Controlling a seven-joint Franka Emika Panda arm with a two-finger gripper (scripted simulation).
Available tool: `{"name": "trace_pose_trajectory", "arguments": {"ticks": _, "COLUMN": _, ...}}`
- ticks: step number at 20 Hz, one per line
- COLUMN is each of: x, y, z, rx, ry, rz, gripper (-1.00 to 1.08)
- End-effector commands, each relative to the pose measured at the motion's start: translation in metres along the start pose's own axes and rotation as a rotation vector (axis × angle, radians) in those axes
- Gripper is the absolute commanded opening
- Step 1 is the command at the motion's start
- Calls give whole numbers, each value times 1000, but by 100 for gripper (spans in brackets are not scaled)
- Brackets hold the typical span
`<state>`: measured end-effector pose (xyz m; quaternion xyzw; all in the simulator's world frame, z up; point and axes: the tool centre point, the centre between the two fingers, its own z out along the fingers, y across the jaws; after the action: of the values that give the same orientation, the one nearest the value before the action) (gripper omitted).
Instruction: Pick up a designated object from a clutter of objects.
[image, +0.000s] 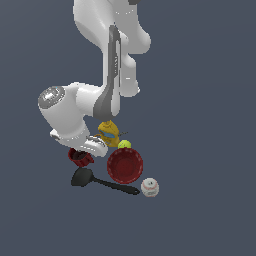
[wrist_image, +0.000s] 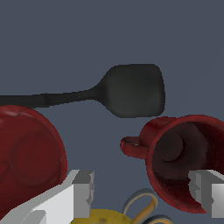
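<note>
The small dark red mug (image: 80, 157) (wrist_image: 183, 159) lies tilted, its dark inside facing the wrist camera and its loop handle (wrist_image: 132, 146) pointing toward the red bowl. My gripper (image: 85, 151) (wrist_image: 142, 194) hangs just above it, open. One finger (wrist_image: 206, 192) is over the mug's rim and the other finger (wrist_image: 81, 192) is near the bowl's edge. Nothing is held. The rest of the clutter lies close around the mug.
The wide red bowl (image: 125, 165) (wrist_image: 26, 157) sits beside the mug. A black spatula (image: 100, 181) (wrist_image: 131, 89) lies in front of both. A white baseball (image: 149, 187), a yellow-green ball (image: 124, 145) and a yellow bottle (image: 108, 131) crowd the exterior view's middle. Scissor-like loops (wrist_image: 141, 204) show below the gripper.
</note>
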<state>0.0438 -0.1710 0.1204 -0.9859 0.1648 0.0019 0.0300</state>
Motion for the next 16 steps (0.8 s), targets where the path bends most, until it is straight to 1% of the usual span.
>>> {"name": "trace_pose_trajectory", "arguments": {"ticks": 1, "x": 2, "y": 9, "z": 10, "rx": -1, "ry": 0, "rz": 15, "gripper": 68}}
{"name": "trace_pose_trajectory", "arguments": {"ticks": 5, "x": 2, "y": 16, "z": 17, "rx": -3, "ry": -1, "rz": 27, "gripper": 68}}
{"name": "trace_pose_trajectory", "arguments": {"ticks": 10, "x": 2, "y": 16, "z": 19, "rx": -3, "ry": -2, "rz": 25, "gripper": 68}}
{"name": "trace_pose_trajectory", "arguments": {"ticks": 16, "x": 1, "y": 17, "z": 41, "rx": -3, "ry": -2, "rz": 27, "gripper": 68}}
